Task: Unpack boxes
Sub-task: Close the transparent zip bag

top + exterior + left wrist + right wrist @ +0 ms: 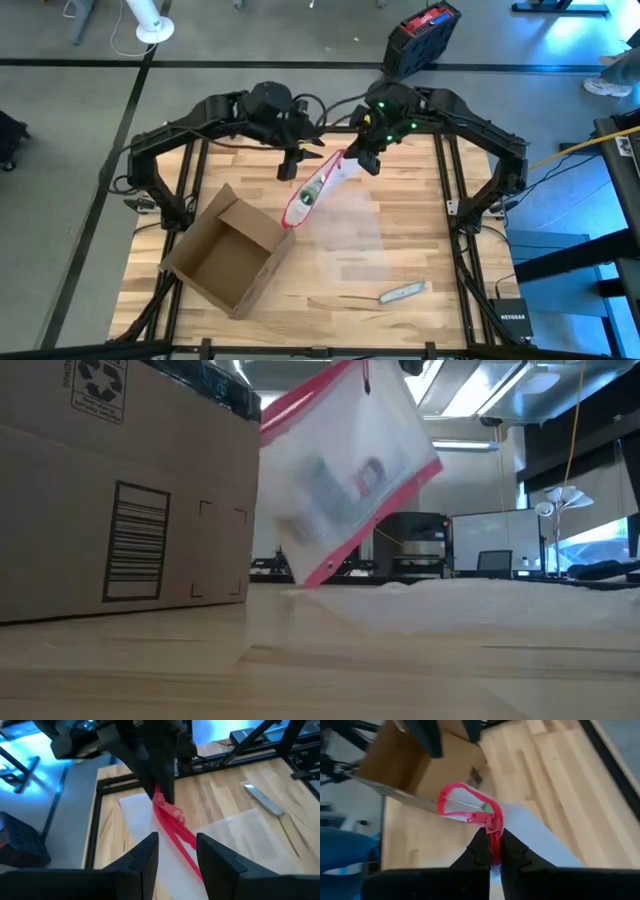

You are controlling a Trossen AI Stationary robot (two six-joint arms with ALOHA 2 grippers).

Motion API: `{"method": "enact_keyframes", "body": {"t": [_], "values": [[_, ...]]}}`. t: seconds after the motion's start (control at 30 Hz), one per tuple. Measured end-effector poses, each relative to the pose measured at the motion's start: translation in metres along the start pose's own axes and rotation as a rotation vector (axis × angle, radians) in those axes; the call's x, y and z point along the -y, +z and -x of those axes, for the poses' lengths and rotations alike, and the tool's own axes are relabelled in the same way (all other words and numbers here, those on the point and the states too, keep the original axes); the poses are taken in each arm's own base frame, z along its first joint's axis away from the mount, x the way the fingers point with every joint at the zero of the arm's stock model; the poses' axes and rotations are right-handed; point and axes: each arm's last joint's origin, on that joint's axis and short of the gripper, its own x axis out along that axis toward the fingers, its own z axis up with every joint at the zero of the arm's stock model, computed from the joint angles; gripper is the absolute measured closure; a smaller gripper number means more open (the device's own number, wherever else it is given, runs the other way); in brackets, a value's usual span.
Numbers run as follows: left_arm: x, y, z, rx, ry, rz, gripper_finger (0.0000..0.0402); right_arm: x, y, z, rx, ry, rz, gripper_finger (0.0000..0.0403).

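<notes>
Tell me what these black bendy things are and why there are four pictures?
They are two robot arms at a wooden table. One camera looks down from above, one sits low on the table, and one rides on each arm's wrist.

The right gripper pinches the pink-red zip edge of a clear plastic pouch and holds it up off the table. The left gripper hovers open beside it, holding nothing.

On the table lie an open brown cardboard box, which looks empty from above, a thin clear plastic sheet, and a small flat silvery tool, too small to name.
</notes>
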Motion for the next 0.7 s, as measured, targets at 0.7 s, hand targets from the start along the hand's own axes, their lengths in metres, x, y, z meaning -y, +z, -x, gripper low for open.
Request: {"method": "enact_keyframes", "body": {"t": [0.7], "values": [[0.013,0.003,0.016,-0.044,0.059,0.049,0.0279,0.016,-0.006,0.029,-0.061,-0.005,-0.167,0.0396]]}}
